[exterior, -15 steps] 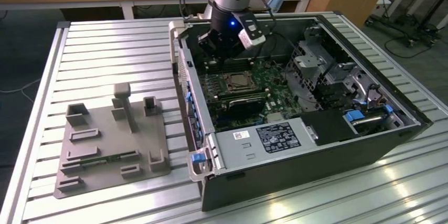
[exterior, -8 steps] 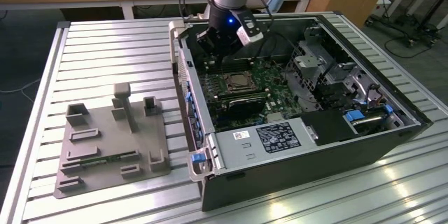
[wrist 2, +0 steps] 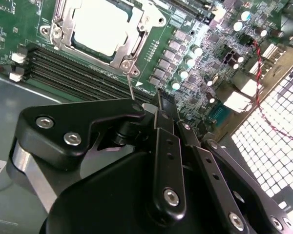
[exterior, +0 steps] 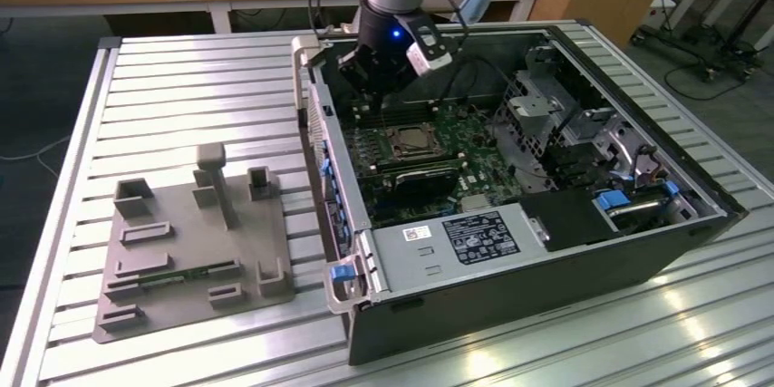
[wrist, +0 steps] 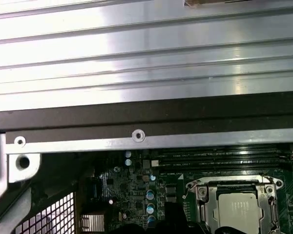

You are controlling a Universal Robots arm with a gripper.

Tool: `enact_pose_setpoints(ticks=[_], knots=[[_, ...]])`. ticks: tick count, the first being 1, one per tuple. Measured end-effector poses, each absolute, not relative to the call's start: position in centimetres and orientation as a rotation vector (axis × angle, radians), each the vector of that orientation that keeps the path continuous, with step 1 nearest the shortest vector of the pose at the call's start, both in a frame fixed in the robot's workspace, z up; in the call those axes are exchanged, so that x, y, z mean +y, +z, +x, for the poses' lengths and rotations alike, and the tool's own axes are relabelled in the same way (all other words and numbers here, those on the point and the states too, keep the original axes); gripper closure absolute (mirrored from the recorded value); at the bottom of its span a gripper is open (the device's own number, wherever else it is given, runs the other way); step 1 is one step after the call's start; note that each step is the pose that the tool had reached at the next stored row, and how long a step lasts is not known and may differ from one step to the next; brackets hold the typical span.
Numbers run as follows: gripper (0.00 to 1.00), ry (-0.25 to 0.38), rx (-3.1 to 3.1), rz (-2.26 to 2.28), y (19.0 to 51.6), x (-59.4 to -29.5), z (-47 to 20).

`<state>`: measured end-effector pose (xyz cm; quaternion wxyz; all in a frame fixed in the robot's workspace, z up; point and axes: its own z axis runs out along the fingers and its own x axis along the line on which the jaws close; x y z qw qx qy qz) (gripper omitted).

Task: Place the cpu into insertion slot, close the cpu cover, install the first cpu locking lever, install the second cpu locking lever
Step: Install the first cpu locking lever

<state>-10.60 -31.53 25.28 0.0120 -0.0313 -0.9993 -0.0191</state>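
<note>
The cpu (wrist 2: 95,29), a pale silvery square, lies in the insertion slot (exterior: 411,140) on the green motherboard, and it also appears in the first wrist view (wrist: 237,207). The cpu cover (wrist 2: 131,45), a silver frame, lies flat around it. A thin wire locking lever (wrist 2: 130,85) rises from the socket's corner screw up to my gripper's tips, where its end is hidden. My gripper (wrist 2: 158,101) hangs above the memory slots beside the socket, fingers together. In the exterior view my gripper (exterior: 369,86) sits inside the case just behind the socket.
Long black memory slots (wrist 2: 73,73) run beside the socket. The case's metal wall (wrist: 136,117) stands close by. A silver-grey labelled power-supply box (exterior: 478,235) fills the case's front. A grey fixture plate (exterior: 181,242) lies on the slatted table at the exterior view's left.
</note>
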Motion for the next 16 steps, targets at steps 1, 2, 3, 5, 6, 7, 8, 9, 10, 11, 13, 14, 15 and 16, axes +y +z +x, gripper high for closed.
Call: enact_pose_setpoints(ticks=[1, 2, 3, 5, 6, 7, 8, 9, 10, 11, 13, 14, 15, 16], knots=[[0.89, -0.060, -3.116, -0.094, 25.26, -31.47, -10.60], [0.89, -0.060, -3.116, -0.092, 25.25, -31.43, -10.59], [0.89, -0.060, -3.116, -0.089, 25.25, -31.39, -10.58], [0.89, -0.060, -3.116, -0.085, 25.24, -31.32, -10.54], [0.89, -0.060, -3.116, -0.083, 25.23, -31.27, -10.51], [0.89, -0.059, -3.116, -0.081, 25.23, -31.22, -10.47], [0.89, -0.059, -3.116, -0.079, 25.22, -31.18, -10.42], [0.89, -0.059, -3.116, -0.077, 25.21, -31.15, -10.37], [0.89, -0.059, -3.116, -0.075, 25.20, -31.13, -10.27], [0.89, -0.059, -3.116, -0.073, 25.18, -31.11, -10.17], [0.89, -0.059, -3.116, -0.069, 25.16, -31.08, -9.96], [0.89, -0.059, -3.116, -0.067, 25.15, -31.06, -9.86], [0.89, -0.059, -3.116, -0.066, 25.14, -31.04, -9.76], [0.89, -0.059, -3.116, -0.064, 25.12, -31.02, -9.70]])
